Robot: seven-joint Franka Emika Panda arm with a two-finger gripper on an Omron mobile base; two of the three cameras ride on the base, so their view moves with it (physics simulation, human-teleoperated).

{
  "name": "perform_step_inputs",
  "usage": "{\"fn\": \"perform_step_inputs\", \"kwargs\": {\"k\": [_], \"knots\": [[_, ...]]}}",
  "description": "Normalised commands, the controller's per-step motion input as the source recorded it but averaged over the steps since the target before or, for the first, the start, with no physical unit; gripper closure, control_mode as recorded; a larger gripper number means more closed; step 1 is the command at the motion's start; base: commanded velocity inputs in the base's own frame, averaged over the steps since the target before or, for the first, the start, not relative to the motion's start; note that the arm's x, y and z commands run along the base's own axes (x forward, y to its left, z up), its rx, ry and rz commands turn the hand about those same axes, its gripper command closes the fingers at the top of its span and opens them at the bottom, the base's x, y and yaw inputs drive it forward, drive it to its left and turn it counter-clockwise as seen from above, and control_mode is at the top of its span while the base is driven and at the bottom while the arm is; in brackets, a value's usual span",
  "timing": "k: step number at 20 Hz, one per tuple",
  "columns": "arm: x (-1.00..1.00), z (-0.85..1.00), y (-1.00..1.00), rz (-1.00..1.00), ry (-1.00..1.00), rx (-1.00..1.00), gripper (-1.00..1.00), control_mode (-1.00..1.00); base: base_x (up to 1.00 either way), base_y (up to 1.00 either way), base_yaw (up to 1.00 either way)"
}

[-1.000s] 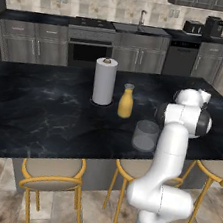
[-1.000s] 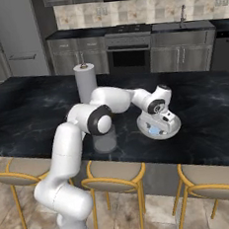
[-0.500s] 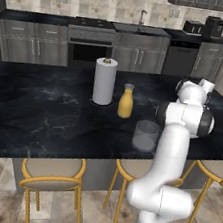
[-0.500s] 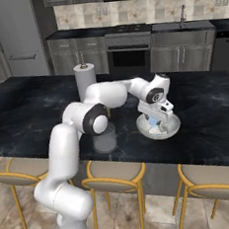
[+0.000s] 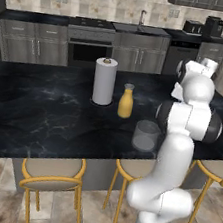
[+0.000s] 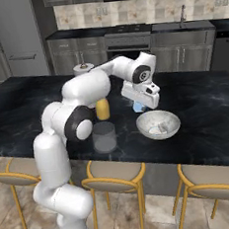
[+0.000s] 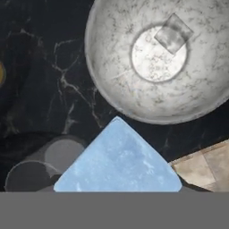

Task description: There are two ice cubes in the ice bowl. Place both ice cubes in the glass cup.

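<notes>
holding ice cube [image 6: 139, 106] in gripper [image 6: 140, 105] above counter [image 6: 205, 112], beside ice bowl [image 6: 158, 124].

Even soft light, slightly blurry render

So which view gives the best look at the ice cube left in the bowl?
The hand view: it looks down into the ice bowl, with the remaining ice cube clear on its floor. The right base view shows it faintly as a pale patch. In the left base view the arm blocks the bowl.

Gripper fingertips stayed hidden behind the blue ice cube [image 7: 117, 159], itself cut off below; the ice bowl [image 7: 107, 89] ran past the hand view's edge.
</notes>
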Motion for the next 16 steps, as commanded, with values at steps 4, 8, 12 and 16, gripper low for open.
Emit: {"fn": "perform_step_inputs", "kwargs": {"k": [4,8,12,16], "knots": [[-0.66,0.43,1.00,0.04,0.03,-0.08,1.00,-1.00,0.00,0.00,0.00],[-0.51,0.09,1.00,0.04,0.05,-0.12,1.00,-1.00,0.00,0.00,0.00],[-0.43,0.00,0.98,0.04,0.01,-0.12,1.00,-1.00,0.00,0.00,0.00],[-0.12,0.00,0.54,0.06,0.00,-0.05,1.00,-1.00,0.00,0.00,0.00]]}}
